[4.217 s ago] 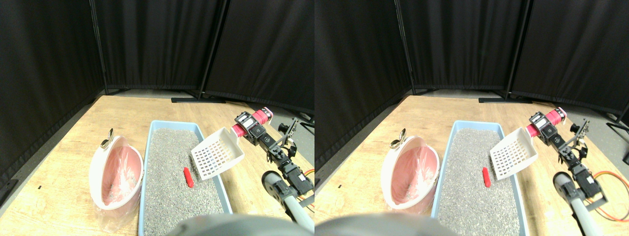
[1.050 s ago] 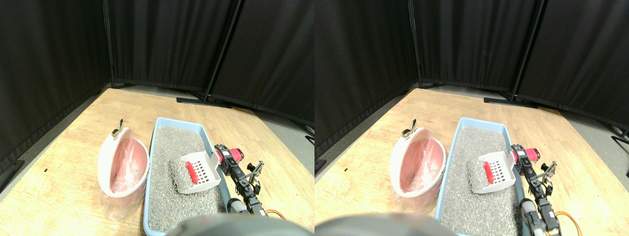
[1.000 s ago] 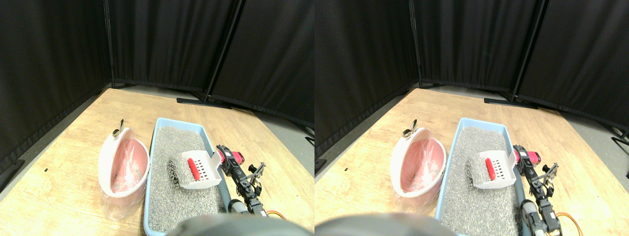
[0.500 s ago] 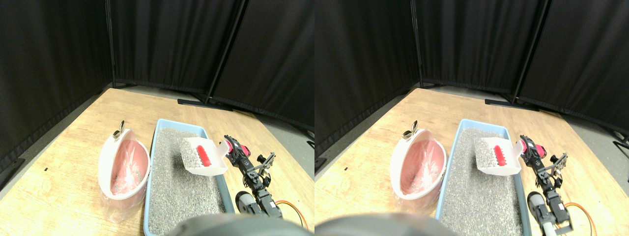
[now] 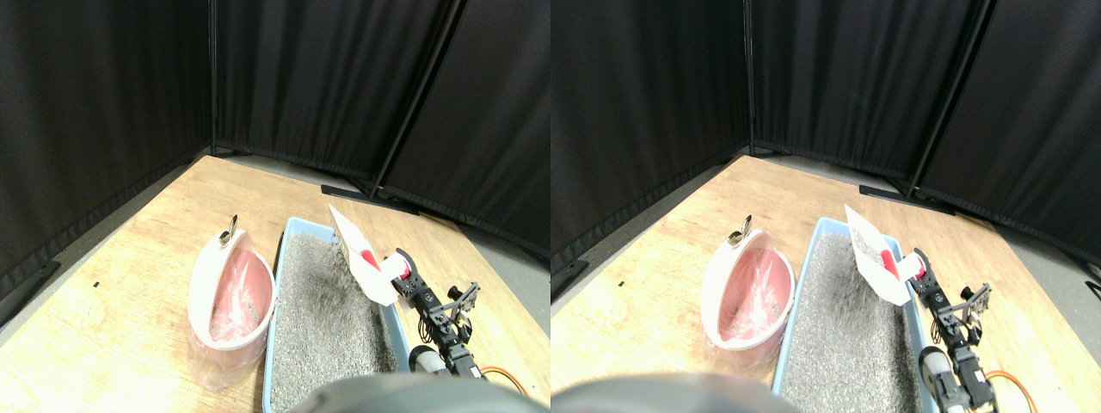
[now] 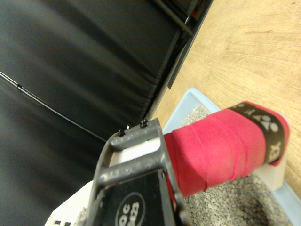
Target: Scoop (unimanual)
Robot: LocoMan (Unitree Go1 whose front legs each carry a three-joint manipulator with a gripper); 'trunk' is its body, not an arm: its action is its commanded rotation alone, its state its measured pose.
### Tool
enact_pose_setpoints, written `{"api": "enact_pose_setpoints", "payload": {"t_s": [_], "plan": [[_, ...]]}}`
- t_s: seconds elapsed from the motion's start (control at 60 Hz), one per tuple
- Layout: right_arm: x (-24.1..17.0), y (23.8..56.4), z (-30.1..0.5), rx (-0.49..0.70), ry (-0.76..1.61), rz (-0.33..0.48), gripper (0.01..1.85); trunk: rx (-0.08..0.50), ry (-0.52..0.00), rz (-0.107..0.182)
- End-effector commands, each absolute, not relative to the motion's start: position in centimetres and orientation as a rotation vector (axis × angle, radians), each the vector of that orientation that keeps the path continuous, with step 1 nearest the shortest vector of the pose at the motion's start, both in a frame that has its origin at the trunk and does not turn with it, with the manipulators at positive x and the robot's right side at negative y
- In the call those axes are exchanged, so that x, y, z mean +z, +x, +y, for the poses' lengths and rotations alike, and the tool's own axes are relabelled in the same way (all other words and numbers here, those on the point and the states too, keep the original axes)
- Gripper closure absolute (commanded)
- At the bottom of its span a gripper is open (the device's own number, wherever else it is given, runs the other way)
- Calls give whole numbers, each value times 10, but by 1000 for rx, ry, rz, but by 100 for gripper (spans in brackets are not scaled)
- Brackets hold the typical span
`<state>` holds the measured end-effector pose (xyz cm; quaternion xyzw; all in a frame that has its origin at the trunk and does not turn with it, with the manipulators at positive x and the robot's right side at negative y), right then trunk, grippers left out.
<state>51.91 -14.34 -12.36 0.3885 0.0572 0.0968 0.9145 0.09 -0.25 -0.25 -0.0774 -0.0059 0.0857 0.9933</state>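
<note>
Lifting scoop (image 5: 359, 254) higher, red piece (image 5: 368, 256) inside | pincer (image 5: 404, 268) clamped on handle (image 6: 221, 148)

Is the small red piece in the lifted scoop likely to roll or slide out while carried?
The small red oblong piece looks smooth and rounded, so it probably slides or rolls easily. The white slotted plastic scoop is tilted steeply above the blue litter tray, so the piece may slip toward the low end. It seems light.
</note>
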Motion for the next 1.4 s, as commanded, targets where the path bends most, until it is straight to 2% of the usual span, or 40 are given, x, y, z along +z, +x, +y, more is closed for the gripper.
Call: {"api": "enact_pose_setpoints", "payload": {"t_s": [0.017, 0.117, 0.2, 0.3, 0.517, 0.683, 0.833, 1.133, 1.4], "plan": [[-112, 519, -140, 226, 840, 56, 181, 199, -171, -15], [-110, 520, -139, 233, 859, 63, 181, 211, -176, -15], [-111, 522, -138, 193, 1037, 105, 181, 216, -179, -17], [-113, 527, -137, 196, 1046, 113, 181, 220, -179, -16], [-112, 526, -132, 105, 1251, 142, 181, 224, -178, -15], [-113, 530, -133, 121, 1215, 132, 181, 225, -177, -13], [-112, 531, -132, 55, 1440, 186, 181, 226, -173, -11], [-109, 534, -133, 194, 1050, 79, 181, 231, -175, -11], [-108, 533, -136, 248, 743, 3, 181, 237, -184, -8]]}}
